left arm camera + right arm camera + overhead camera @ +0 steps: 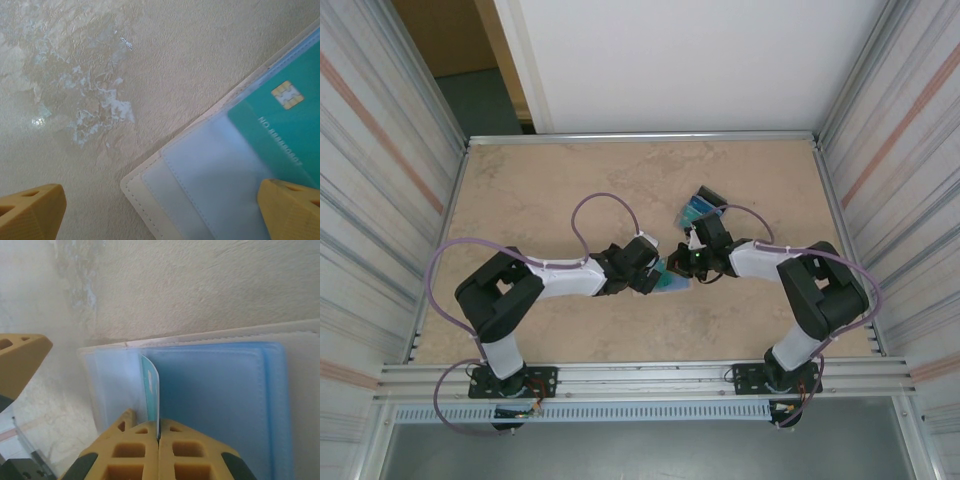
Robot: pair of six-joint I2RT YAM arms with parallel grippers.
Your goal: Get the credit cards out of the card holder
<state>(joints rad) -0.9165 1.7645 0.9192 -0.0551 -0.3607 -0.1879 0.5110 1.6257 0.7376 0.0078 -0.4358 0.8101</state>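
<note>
Two arms meet at mid-table (540, 190) over the card holder (215, 400), which lies open and flat with its pale blue inner panels up. Right gripper (159, 437) is clamped tight on a teal card (151, 387); the card stands on edge, rising out of the holder at the seam between the panels. Left gripper (160, 212) is spread wide, gripping nothing. One of its fingertips (290, 210) sits over the holder's corner panel, contact unclear, and the other is over bare table. Left wrist view shows a chip card (285, 125), teal, in the holder's clear sleeve; cannot tell if it is the pinched one. Several loose cards (700, 208), dark and teal, lie on the table just beyond the right gripper.
</note>
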